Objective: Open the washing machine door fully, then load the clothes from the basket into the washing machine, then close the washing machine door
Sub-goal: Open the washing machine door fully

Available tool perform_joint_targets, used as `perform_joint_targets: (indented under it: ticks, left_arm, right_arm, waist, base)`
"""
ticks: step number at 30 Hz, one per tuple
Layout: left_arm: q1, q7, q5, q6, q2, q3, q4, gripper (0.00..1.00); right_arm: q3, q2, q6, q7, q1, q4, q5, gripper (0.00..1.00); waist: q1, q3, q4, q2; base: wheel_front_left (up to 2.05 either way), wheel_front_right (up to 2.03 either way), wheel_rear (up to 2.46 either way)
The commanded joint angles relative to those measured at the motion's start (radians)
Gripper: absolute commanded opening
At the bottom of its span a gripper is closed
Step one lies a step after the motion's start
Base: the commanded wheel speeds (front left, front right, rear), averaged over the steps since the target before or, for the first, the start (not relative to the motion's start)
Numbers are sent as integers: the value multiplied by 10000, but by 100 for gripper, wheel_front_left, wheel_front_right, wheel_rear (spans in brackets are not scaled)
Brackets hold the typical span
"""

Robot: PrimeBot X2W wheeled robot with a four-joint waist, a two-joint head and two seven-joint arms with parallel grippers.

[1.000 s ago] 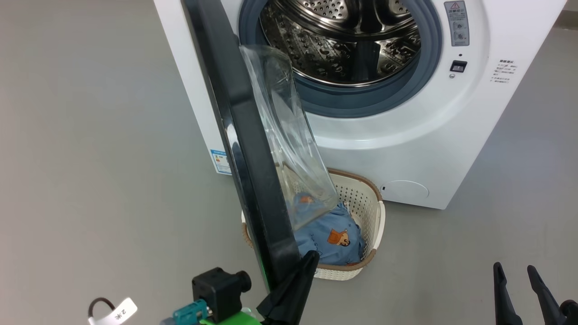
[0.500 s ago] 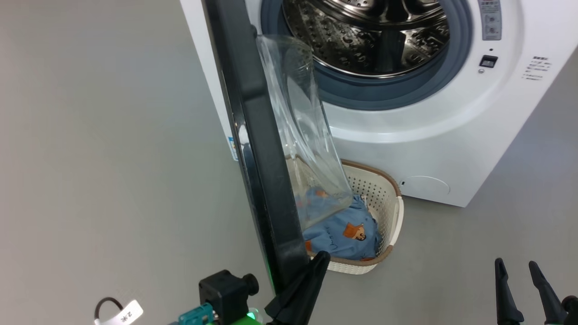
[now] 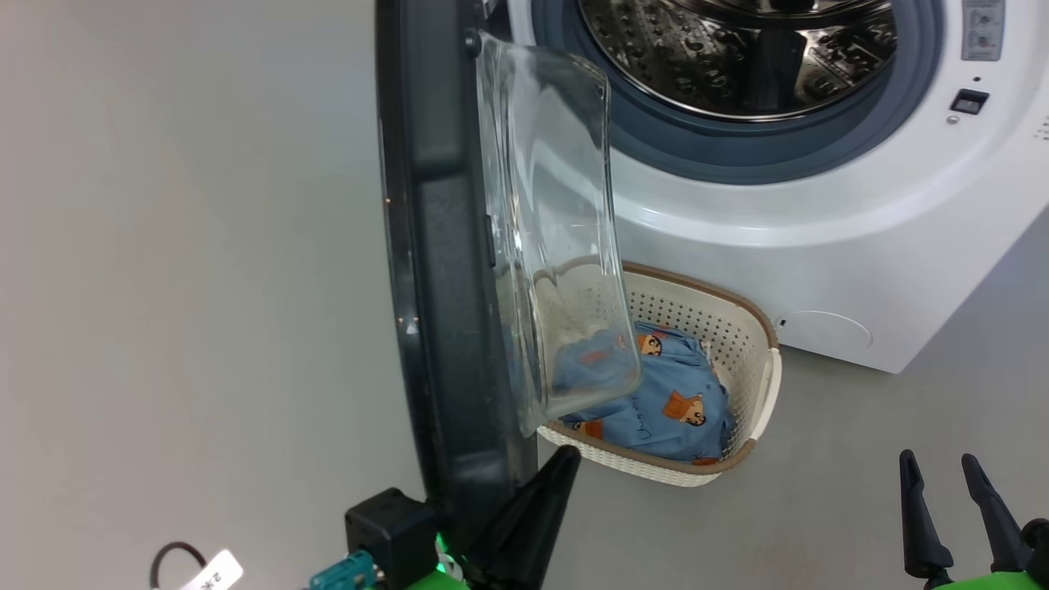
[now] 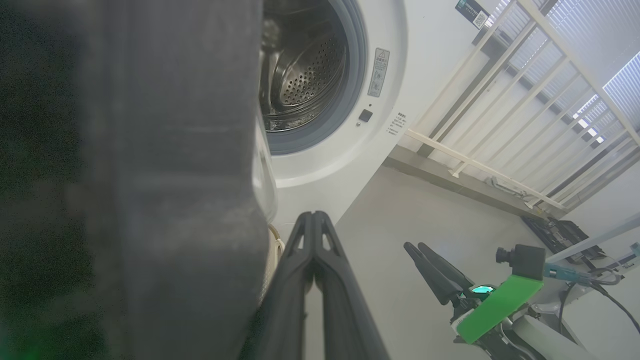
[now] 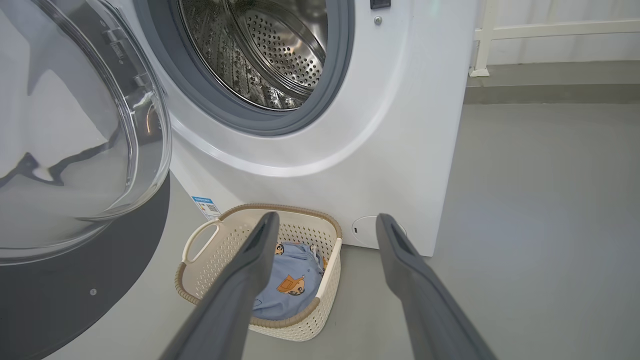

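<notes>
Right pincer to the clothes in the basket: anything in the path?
Nothing visible. In the right wrist view the open right pincer frames the clothes lying in the basket. The washing machine door hangs off to that view's left, clear of that line.

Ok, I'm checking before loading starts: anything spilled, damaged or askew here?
Nothing stands out. The white front-loading washing machine looks intact, its black-rimmed round glass door hangs open, and the light blue cartoon-print clothes all lie inside the cream perforated plastic basket, upright on the floor.
</notes>
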Motion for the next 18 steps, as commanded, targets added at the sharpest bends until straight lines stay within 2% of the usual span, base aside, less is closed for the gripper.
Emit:
perform_joint_targets:
  ticks: [1,10,18]
  left_arm:
    - [-255,-35,134,211,172,605,-252,0]
    - [12,95,352,707,561,1049,-766,0]
    - [-168,-506,319,1053,675,2085,-92,0]
  right_arm:
    - [250,-173,98,-120,-246,-202,66,100]
    - [224,-228,98,-120,-216,-207,85,100]
    - [240,-282,98,-120,-185,-185,76,100]
  waist:
    - [0,40,114,0]
    - [0,107,474,0]
    - [0,22,703,0]
  base:
    - [0,0,0]
    - [0,0,0]
    - [0,0,0]
